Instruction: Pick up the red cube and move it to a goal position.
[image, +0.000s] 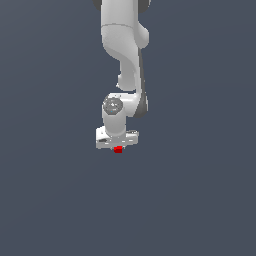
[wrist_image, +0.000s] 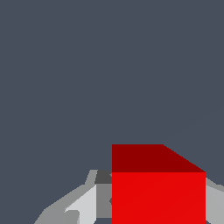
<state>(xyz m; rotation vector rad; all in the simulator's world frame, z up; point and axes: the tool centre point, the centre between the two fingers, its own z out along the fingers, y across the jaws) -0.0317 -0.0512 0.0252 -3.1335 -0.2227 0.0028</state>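
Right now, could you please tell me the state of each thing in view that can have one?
red cube: sits between the gripper's fingers, one finger showing on each side of it; fills much of the wrist view.
gripper: pointing down under the arm, apparently shut on the red cube.
fingers: flank the cube; contact not clear enough to confirm.

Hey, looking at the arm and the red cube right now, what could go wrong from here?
1. The red cube sits at the very tip of the gripper, so the hold looks shallow and it might slip out during a fast move.
2. The cube fills much of the wrist view and hides the fingers' contact, so a loosening grasp may go unnoticed.
3. No goal marker shows in either view, so placement may miss.
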